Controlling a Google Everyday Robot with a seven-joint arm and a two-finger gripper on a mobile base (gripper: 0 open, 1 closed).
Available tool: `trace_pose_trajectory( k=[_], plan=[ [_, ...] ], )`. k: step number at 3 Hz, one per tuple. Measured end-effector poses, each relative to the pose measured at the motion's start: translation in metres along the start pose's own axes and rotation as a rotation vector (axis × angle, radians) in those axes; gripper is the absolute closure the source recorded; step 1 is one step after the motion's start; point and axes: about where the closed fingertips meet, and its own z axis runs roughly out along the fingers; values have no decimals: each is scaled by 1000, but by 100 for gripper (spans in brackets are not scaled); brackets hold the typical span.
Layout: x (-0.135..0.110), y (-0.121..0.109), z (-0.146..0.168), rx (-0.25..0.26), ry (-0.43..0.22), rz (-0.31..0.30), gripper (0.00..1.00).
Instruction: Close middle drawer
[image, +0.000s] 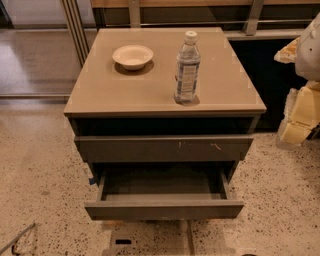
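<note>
Middle drawer (164, 209): wide, shallow, dark grey-brown, plain handle-less front, grey inside; pulled out, open, level. Pale pincer (299, 117): right edge, well apart.

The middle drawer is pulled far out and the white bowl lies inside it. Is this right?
Not quite. The middle drawer is pulled far out, but it is empty; the camera view shows the white bowl on the cabinet top, left of the water bottle. The gripper is at the picture's right edge, apart from the drawer.
</note>
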Motion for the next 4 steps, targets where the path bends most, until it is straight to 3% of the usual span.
trace_pose_trajectory(
  k=[1,2,3,4],
  plan=[
    [0,0,0,0,0,0,0],
    [0,0,0,0,0,0,19],
    [3,8,23,6,-31,8,42],
    [3,28,85,-36,-100,19,66]
  ],
)
